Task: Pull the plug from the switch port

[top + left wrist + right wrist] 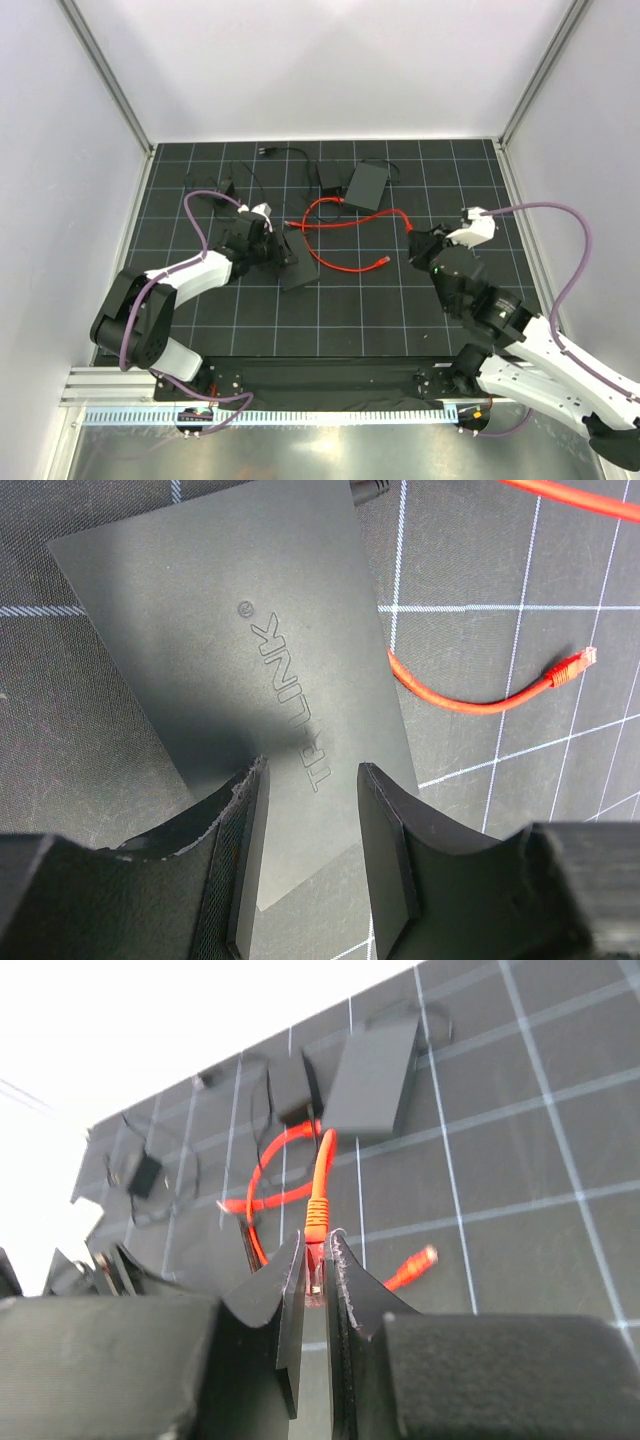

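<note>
**Both arms over the gridded tabletop (400, 310).** The right tool (316, 1245) is pinching the orange plug (317, 1218) between its pressed-together fingers. It is holding the plug on the right side of the tabletop, well apart from the switch (250, 660). The orange cable (345, 222) is running leftward from this plug to the back edge of the switch. A second plug (572, 666), on another orange cable, is lying loose on the grid just to the right of the switch. Both plugs are sitting outside the switch.

The left tool (312, 780) is hovering over the switch with its fingers spread, one on either side of the near corner of the lid marked TP-LINK. Whether the pads are touching the casing cannot be told. The switch is lying left of centre, skewed against the grid lines. A second dark box (367, 185) is resting farther back, with thin black leads beside it.
</note>
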`<move>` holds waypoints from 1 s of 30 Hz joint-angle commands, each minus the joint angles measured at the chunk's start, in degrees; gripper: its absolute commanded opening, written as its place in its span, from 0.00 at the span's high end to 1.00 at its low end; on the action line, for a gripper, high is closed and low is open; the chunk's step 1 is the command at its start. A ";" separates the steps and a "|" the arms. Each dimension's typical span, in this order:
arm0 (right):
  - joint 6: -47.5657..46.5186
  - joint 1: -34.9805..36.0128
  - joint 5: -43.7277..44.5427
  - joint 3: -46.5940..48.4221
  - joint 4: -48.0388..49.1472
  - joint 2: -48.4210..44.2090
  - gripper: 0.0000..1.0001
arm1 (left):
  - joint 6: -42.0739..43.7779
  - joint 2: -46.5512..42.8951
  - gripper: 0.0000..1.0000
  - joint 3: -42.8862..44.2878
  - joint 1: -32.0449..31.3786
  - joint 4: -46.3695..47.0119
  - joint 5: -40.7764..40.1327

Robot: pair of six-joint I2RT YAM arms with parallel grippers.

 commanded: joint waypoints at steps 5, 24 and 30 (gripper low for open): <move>-8.21 0.05 10.38 10.22 -1.94 -3.19 0.99 | 0.82 -0.22 0.55 0.19 -0.04 1.06 -0.27; -20.25 0.05 11.09 20.06 5.36 6.22 0.99 | 1.09 1.19 0.55 1.24 -0.04 0.53 0.35; -25.52 -0.22 16.00 23.41 7.73 9.64 0.99 | 1.09 1.54 0.55 1.42 0.05 0.44 0.61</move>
